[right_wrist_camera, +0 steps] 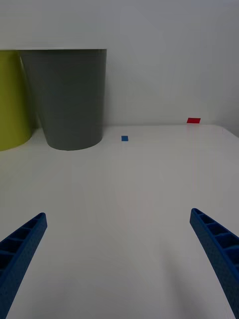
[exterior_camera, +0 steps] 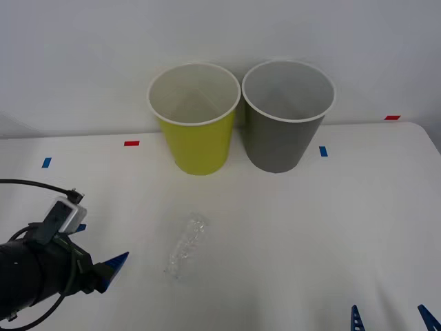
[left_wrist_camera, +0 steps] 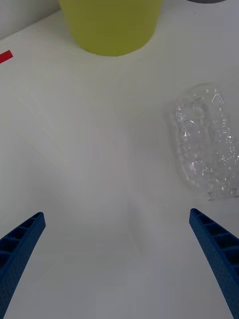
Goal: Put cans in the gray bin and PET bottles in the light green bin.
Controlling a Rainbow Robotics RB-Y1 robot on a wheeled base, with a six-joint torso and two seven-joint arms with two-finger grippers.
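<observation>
The crushed PET bottle (exterior_camera: pixel 186 245) lies on its side on the white table (exterior_camera: pixel 310 221), and everything here is placed from it. It is clear and crinkled, and its long axis runs from the near side of the table toward the far side, a little tilted.

Behind the bottle, at the far edge of the table, stands the light green bin (exterior_camera: pixel 196 131), upright, with its white rim and pale inside. The gray bin (exterior_camera: pixel 286 124) stands just to the right of the green one, also upright; the two bins are very near each other (I cannot tell if their rims touch). Both are well apart from the bottle.

To the left of the bottle, low over the table, is the left gripper (left_wrist_camera: pixel 117 264), with its blue fingers (left_wrist_camera: pixel 20 249) spread apart and holding nothing. In the left wrist view the bottle (left_wrist_camera: pixel 204 144) lies just beyond one finger, not between the two, and not touching them.

Far to the right of the bottle, at the near edge of the table, is the right gripper (right_wrist_camera: pixel 117 259), also spread wide and empty. It points toward the back wall, to the right of the gray bin (right_wrist_camera: pixel 69 94).

Small red and blue tape marks (exterior_camera: pixel 131 143) sit on the table near the bins.
</observation>
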